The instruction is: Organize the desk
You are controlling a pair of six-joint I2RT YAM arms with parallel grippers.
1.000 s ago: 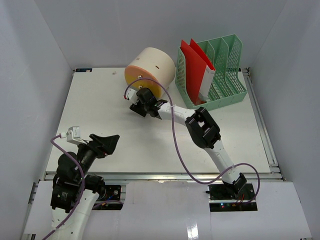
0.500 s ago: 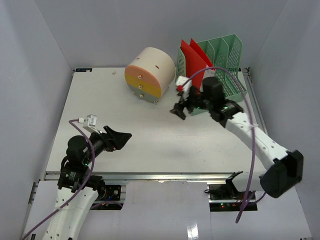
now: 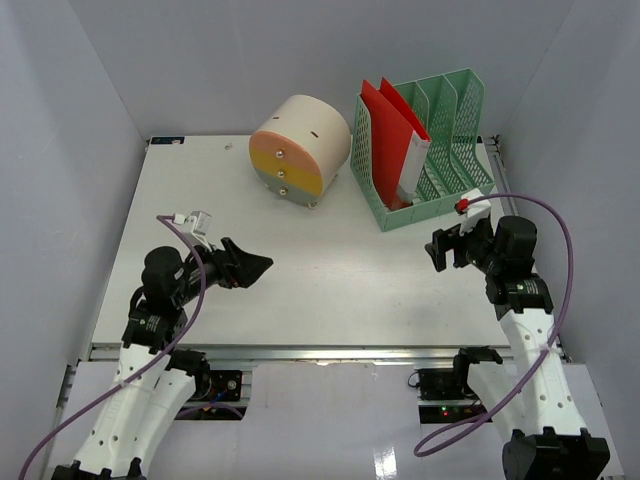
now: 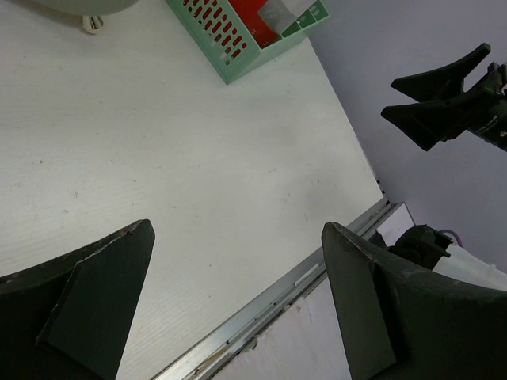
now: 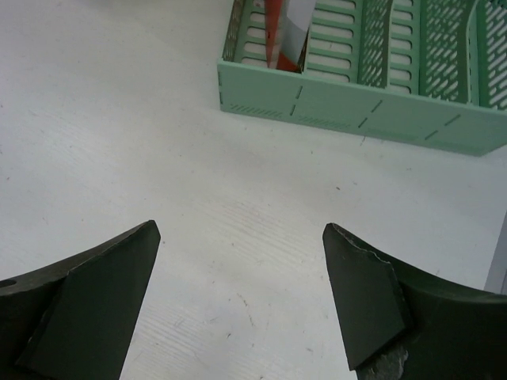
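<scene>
l fingers (image 4: 87, 313) & r fingers (image 5: 368, 305) both spread wide, empty, over desk (image 3: 330, 275) nr green rack (image 3: 430, 209).

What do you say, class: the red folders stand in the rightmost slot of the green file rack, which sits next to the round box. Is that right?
Not quite. The red folders stand in the left-hand slots of the green file rack, the end nearest the round box, not the rightmost slot. The rack does sit next to the box. The top view shows this.
</scene>
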